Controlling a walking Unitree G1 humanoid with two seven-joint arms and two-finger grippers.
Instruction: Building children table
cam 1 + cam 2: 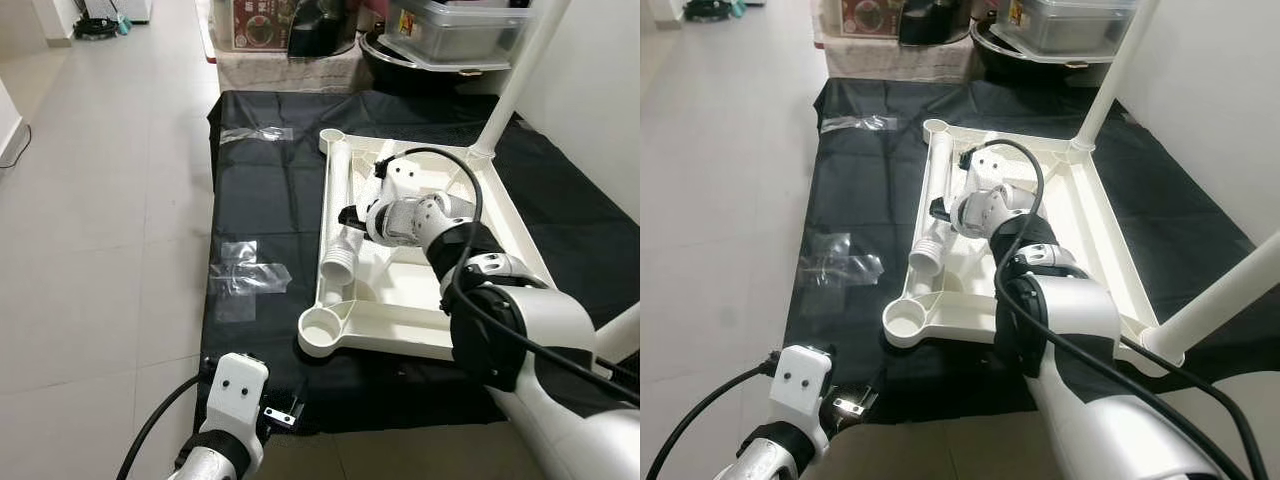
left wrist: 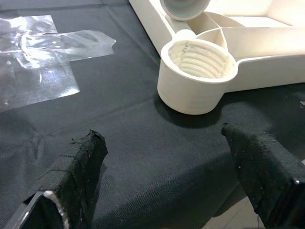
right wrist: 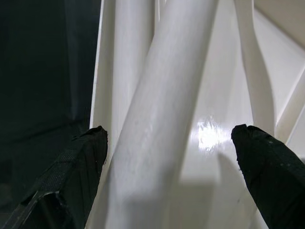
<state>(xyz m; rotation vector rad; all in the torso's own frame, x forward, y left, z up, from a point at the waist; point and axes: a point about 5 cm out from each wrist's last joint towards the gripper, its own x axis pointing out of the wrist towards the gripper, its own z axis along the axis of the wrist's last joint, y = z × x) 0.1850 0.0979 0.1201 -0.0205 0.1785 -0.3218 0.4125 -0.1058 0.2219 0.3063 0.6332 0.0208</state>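
A white children's table top lies upside down on a black cloth. Two white legs stand upright in its right-hand corners, one far and one near. A loose white leg lies inside the top along its left rim, threaded end toward me. My right gripper hovers over this leg, open, its fingers on either side of the tube without closing on it. The left gripper hangs open above the cloth's near edge, facing the empty threaded corner socket.
Clear tape patches stick to the cloth left of the table top. Boxes and a lidded plastic tub crowd the far end. Tiled floor stretches out to the left, and a white wall rises on the right.
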